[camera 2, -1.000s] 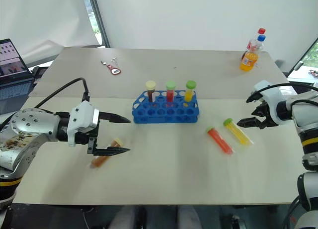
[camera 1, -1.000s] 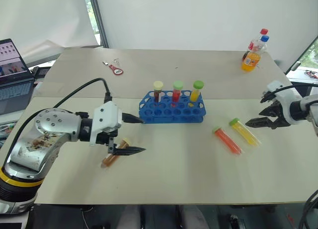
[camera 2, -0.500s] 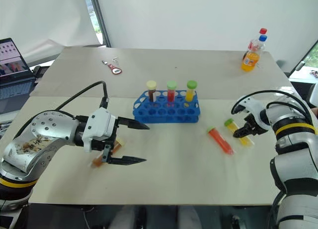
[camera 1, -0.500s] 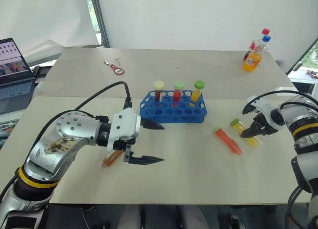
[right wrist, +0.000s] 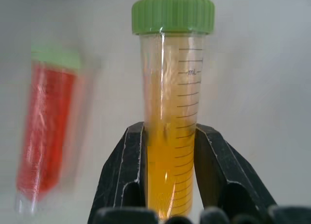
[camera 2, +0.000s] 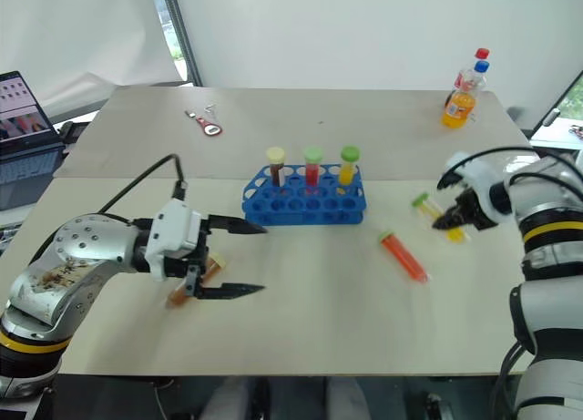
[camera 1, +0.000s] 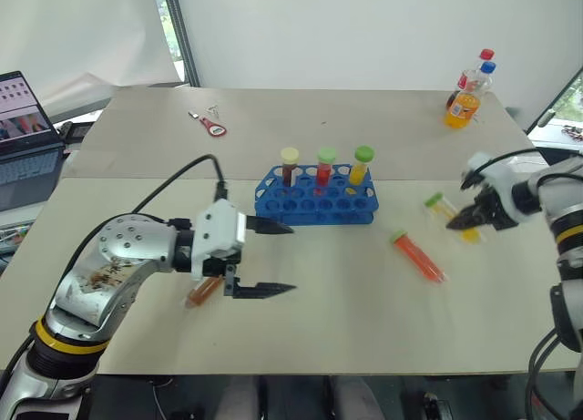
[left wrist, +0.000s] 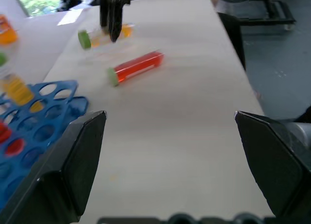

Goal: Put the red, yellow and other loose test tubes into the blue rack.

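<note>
1. Yellow-filled tube (right wrist: 170, 117) with a green cap showing printed graduation lines and a small "mL" mark on its clear wall; no other writing readable.
2. Being pinched low on its body by the right gripper (camera 1: 460, 221), fingers clamped on both sides, cap end sticking out past the fingertips.
3. Hanging just above the table (camera 1: 346, 320) at the right side, long axis slanted, green cap pointing toward the blue rack (camera 1: 314, 201) and the bottom end away from it.
4. Lying flat on the table between the rack and the right gripper: the red tube (camera 1: 419, 256), green cap toward the rack, long axis running diagonally down toward the near right.
5. Lying near the left gripper (camera 1: 278, 258): the amber-brown tube (camera 1: 202, 291), partly hidden behind the gripper body, pale cap end toward the rack as far as can be judged.
6. Spreading wide with nothing between them: the left gripper's 2 black fingers, pointing across the table toward the right.
7. Standing upright in the rack's back row: 3 capped tubes (camera 1: 325, 167), 1 pale-capped and 2 green-capped.
8. Sitting at the far right corner: an orange soda bottle (camera 1: 463, 106), label not legible.
</note>
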Robot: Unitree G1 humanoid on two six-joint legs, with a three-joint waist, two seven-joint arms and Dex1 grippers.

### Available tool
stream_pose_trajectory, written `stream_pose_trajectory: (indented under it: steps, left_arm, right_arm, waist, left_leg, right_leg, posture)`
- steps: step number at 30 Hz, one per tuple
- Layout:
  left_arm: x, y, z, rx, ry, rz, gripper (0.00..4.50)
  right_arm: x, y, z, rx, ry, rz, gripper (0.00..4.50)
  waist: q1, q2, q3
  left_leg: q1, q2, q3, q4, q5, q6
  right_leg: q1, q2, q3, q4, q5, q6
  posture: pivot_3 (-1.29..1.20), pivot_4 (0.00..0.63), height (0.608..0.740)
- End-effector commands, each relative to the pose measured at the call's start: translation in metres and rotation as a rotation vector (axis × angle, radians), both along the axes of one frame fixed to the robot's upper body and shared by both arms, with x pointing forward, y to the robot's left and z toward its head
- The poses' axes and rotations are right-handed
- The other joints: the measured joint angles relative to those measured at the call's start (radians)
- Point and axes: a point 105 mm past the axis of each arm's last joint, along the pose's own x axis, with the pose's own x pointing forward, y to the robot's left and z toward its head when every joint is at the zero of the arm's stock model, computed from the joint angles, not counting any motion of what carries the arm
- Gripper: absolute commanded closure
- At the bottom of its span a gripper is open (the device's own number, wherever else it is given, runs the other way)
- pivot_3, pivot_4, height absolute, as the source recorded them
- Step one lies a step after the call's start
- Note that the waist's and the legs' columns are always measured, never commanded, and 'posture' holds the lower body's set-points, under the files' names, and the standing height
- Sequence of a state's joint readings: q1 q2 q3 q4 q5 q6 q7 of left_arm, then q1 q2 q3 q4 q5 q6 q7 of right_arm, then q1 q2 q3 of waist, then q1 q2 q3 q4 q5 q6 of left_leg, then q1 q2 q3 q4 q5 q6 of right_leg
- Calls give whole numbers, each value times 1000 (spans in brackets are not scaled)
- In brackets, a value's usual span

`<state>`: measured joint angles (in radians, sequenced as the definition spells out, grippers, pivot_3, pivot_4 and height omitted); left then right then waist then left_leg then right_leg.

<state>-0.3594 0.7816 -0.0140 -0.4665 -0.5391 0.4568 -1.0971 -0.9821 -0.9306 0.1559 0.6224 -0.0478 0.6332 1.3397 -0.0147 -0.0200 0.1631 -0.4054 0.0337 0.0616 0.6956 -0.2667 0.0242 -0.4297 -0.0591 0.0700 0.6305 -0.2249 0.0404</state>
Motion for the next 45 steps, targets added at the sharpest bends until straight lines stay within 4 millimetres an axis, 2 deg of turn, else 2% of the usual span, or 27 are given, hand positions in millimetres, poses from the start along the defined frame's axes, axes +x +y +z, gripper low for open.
stream_pose_trajectory:
  steps: [1,5,9,13,23,32,45]
  left_arm:
    - [9,12,14,-82,-52,87,0]
    - [13,13,14,-106,-48,119,0]
    - [13,8,15,-114,-44,109,0]
    - [12,3,16,-119,-43,91,0]
    - [13,-1,18,-127,-44,85,0]
    - [14,-6,19,-138,-46,80,0]
    - [15,-9,21,-148,-57,84,0]
  right_arm:
    - [-11,51,37,240,-266,148,3548]
    - [-16,85,38,387,-494,134,3548]
    - [-6,98,33,478,-654,-9,3548]
    - [-1,119,10,493,-696,-43,3548]
    - [6,124,-11,496,-713,-107,3549]
    - [6,137,-27,481,-714,-112,3549]
    - [11,140,-44,443,-746,-197,3550]
  waist:
    - [0,0,0]
    - [2,-1,-1]
    - [9,-1,-1]
    - [9,-1,-1]
    - [0,-1,-1]
    - [-2,-1,-1]
    - [-4,-2,-1]
  left_leg:
    - [0,0,-1,0,0,0]
    - [0,-1,-3,1,0,0]
    - [-1,-2,-2,4,0,-1]
    - [-1,-2,-2,3,0,-1]
    - [0,-2,-2,2,1,-1]
    - [0,-2,-2,1,1,-1]
    - [2,-1,-2,1,1,-1]
  right_leg:
    - [1,0,-1,0,0,0]
    - [3,-1,-1,0,0,0]
    - [3,-2,-1,1,1,1]
    - [3,-1,-1,1,1,1]
    - [2,-1,-1,0,1,1]
    - [2,-1,-1,0,1,1]
    - [4,-1,-1,0,1,1]
  posture:
    - [0,150,733]
    - [0,150,733]
    - [0,150,733]
    - [0,150,733]
    - [0,150,733]
    - [0,150,733]
    - [0,150,733]
